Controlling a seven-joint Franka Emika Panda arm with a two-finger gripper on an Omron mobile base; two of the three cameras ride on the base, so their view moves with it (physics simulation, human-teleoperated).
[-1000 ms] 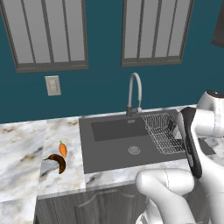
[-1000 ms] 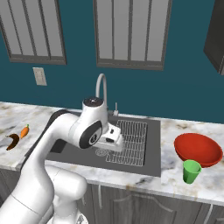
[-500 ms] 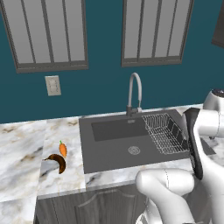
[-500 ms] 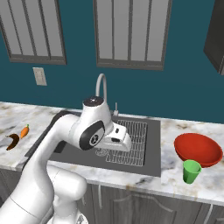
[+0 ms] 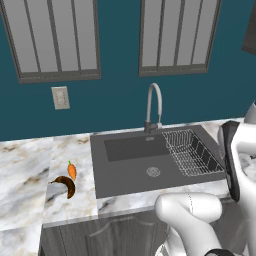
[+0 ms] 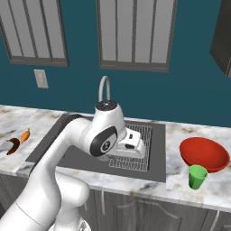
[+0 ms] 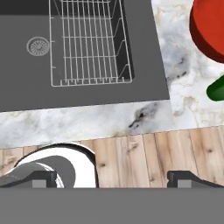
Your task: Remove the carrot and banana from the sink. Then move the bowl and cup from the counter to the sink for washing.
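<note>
— Bowl first: where's the wide red round bowl [image 6: 204,154]?
— On the white-grey marble counter [image 6: 185,135] right of the dark grey sink [image 5: 130,170], with the small green cup [image 6: 197,176] just beside it.
— And the two-finger gripper [image 7: 113,178]?
— Spread wide, holding nothing, over the sink's front edge, well apart from both.
— Orange carrot [image 5: 72,170] and brown banana [image 5: 65,185]?
— Lying together on the counter left of the sink.

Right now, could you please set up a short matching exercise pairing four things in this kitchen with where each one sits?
Things:
1. carrot
2. cup
3. wire rack
4. bowl

Places:
A. inside the sink
B. counter, right of the sink, behind the cup
C. counter, left of the sink, beside the banana
D. counter, in front of the bowl

Pairs: 1-C, 2-D, 3-A, 4-B
</note>
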